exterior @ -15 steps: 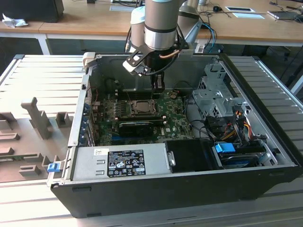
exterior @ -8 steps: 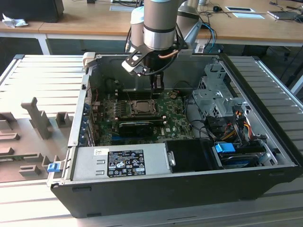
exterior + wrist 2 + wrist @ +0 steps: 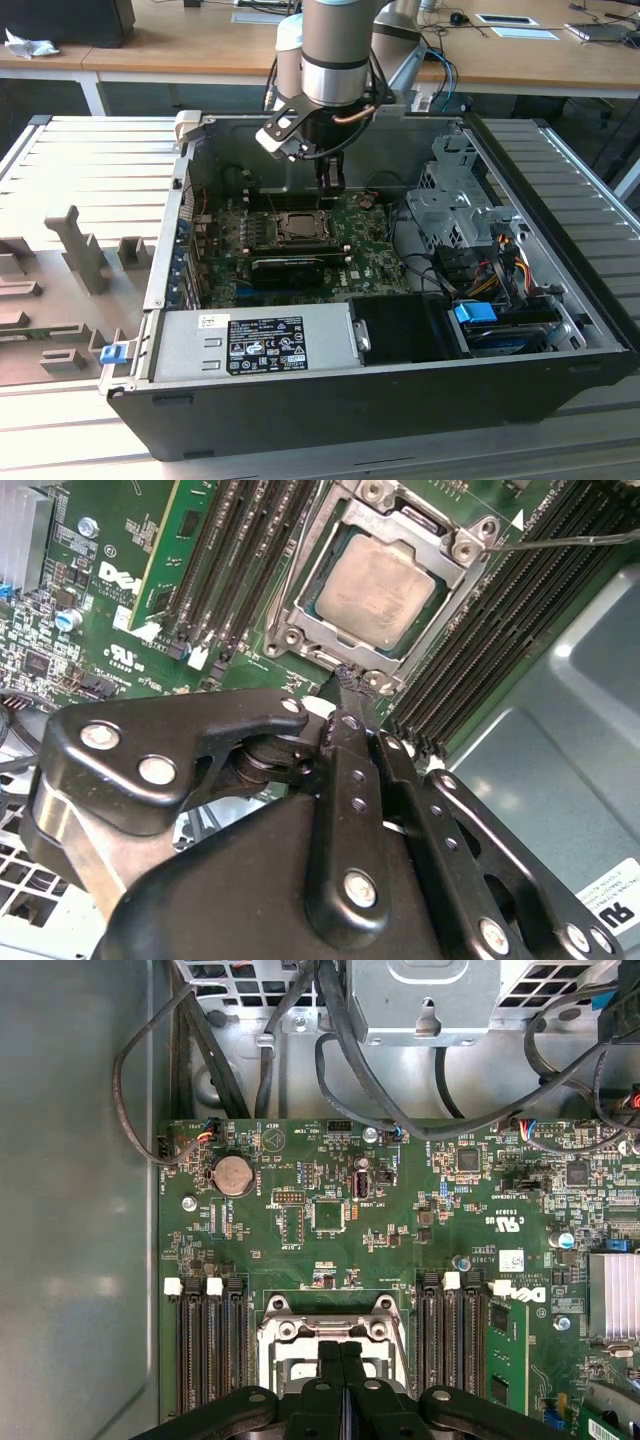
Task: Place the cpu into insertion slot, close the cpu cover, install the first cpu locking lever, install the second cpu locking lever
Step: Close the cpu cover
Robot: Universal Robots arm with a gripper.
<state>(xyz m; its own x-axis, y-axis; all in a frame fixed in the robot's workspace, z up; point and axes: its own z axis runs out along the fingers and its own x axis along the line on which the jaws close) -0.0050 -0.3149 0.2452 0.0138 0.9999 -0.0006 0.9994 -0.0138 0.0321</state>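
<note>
Gripper (image 3: 345, 673) is shut, fingers (image 3: 350, 780) pressed flat together w/ nothing between them, as far as both wrist views show. In the second wrist view the tips sit right at the socket's near edge, touching or all but touching the frame there; can't tell which.

Cpu (image 3: 378, 588) is seated in the socket, pale metal top up, straight ahead of the tips along the fingers' own line. Cpu cover (image 3: 452, 595) looks to lie flat around it, chip showing thru the square window, so the cpu + cover steps read as done.

A thin wire lever (image 3: 570, 540) sticks out from the socket's far corner, across the memory slots (image 3: 520, 600), and is prob not latched. It lies beyond the cpu from the tips. A second rod (image 3: 300, 565) runs along the socket's opposite side, parallel to the slots there; latched or not, can't tell.

Exterior view: the arm reaches into the open pc case (image 3: 350, 410) at upper middle of frame, over the motherboard (image 3: 370, 250). The socket (image 3: 300, 228) is just below the tips and a bit toward the exterior view's left
</note>
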